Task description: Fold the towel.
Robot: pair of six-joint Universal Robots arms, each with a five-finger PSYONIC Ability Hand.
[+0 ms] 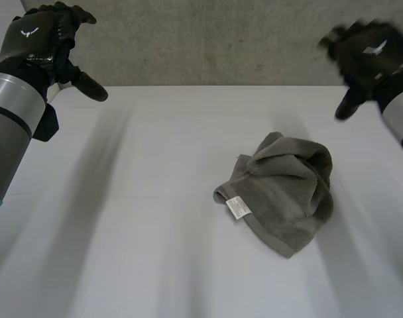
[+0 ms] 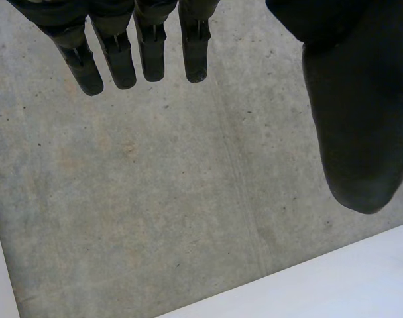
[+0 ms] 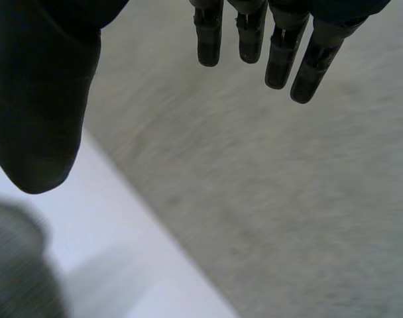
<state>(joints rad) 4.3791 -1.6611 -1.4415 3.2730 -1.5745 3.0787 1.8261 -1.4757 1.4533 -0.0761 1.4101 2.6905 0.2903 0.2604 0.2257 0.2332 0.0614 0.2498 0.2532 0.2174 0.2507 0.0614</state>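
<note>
Ample bare table (image 1: 122, 232) around towel (image 1: 284, 192); edges bunched.

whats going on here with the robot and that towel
A two-armed robot is meant to fold a grey towel, which lies crumpled on the white table. Neither hand touches it: the left hand and right hand are both raised and open near the table's far edge. No fold is made yet.
</note>
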